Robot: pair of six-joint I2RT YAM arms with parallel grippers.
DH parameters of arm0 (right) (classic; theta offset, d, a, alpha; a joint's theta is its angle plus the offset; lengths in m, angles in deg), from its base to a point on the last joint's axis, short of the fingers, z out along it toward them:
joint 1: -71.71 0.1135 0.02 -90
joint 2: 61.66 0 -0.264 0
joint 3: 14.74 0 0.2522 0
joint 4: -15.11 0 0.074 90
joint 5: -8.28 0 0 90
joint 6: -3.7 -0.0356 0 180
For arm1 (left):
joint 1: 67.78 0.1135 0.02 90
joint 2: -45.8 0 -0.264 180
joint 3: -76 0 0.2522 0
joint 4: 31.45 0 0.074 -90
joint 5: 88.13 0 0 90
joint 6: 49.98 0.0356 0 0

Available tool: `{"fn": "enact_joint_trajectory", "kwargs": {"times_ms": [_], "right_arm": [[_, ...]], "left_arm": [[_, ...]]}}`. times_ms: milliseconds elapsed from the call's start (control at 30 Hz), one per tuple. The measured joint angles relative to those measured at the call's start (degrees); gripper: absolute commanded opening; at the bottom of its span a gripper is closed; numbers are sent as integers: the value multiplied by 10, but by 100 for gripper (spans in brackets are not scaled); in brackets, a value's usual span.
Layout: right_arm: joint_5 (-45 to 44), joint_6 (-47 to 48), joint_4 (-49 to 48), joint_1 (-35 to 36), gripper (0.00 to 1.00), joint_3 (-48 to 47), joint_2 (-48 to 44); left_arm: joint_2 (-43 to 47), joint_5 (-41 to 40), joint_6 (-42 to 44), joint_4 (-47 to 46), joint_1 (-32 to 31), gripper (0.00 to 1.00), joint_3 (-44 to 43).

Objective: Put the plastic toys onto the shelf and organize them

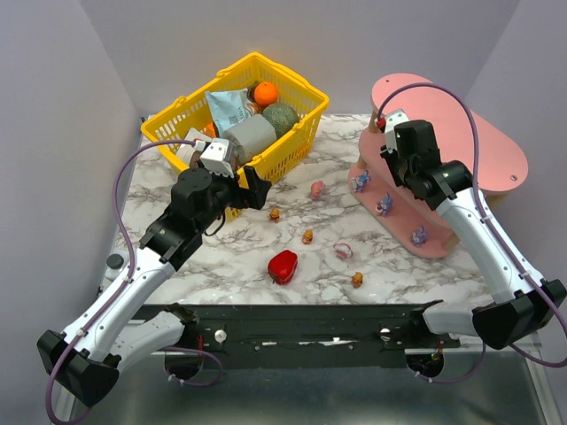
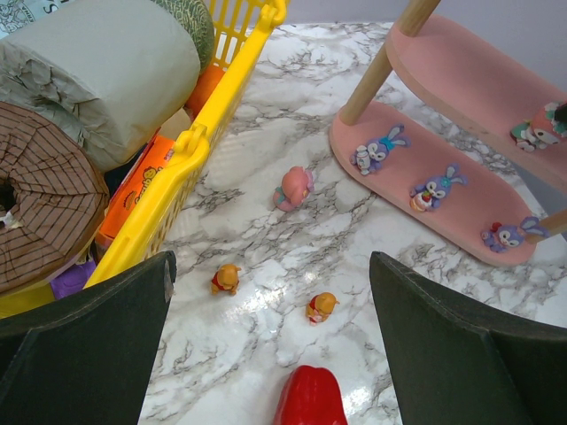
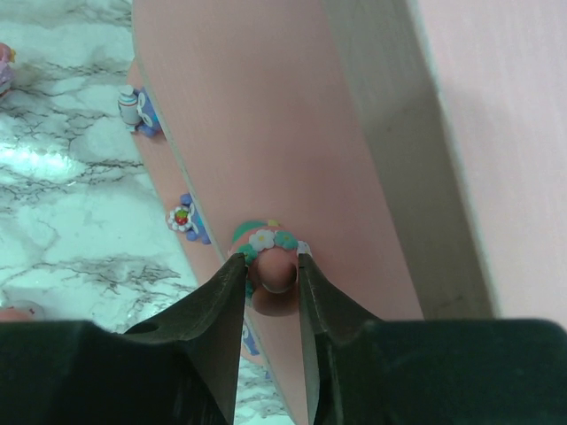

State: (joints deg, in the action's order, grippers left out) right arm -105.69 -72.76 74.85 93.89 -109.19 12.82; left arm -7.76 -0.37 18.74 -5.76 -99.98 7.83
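Left gripper [image 2: 270, 266] gapes empty; right gripper [image 3: 271, 264] narrowly flanks a flower-crowned toy [image 3: 266, 240] on the shelf [image 3: 232, 133], grip unclear; packet [image 1: 229, 108] print illegible.

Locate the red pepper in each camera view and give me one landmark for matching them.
Top external: the red pepper lies on the marble table, centre front.
Left wrist: it is cut off at the bottom edge, centre.
Right wrist: not in view.
Shared landmark: the blue bunny figurines low on the pink shelf.
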Motion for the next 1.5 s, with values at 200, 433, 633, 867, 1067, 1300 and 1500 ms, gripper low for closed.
{"fn": "enact_joint_trajectory", "kwargs": {"times_ms": [200, 433, 633, 867, 1067, 1300, 1500], "right_arm": [[0, 0, 0, 0, 44, 0, 0], [-3, -3, 0, 0, 46, 0, 0], [-31, -24, -1, 0, 46, 0, 0], [-66, -54, -1, 0, 47, 0, 0], [-69, -71, -3, 0, 47, 0, 0], [-56, -78, -2, 0, 47, 0, -5], [-35, -86, 2, 0, 47, 0, -14]], "left_arm": [[0, 0, 0, 0, 0, 99, 0], [0, 0, 0, 0, 0, 99, 0], [0, 0, 0, 0, 0, 99, 0], [0, 0, 0, 0, 0, 99, 0], [0, 1, 0, 0, 0, 99, 0], [0, 1, 0, 0, 0, 99, 0], [0, 2, -2, -1, 0, 99, 0]]}}
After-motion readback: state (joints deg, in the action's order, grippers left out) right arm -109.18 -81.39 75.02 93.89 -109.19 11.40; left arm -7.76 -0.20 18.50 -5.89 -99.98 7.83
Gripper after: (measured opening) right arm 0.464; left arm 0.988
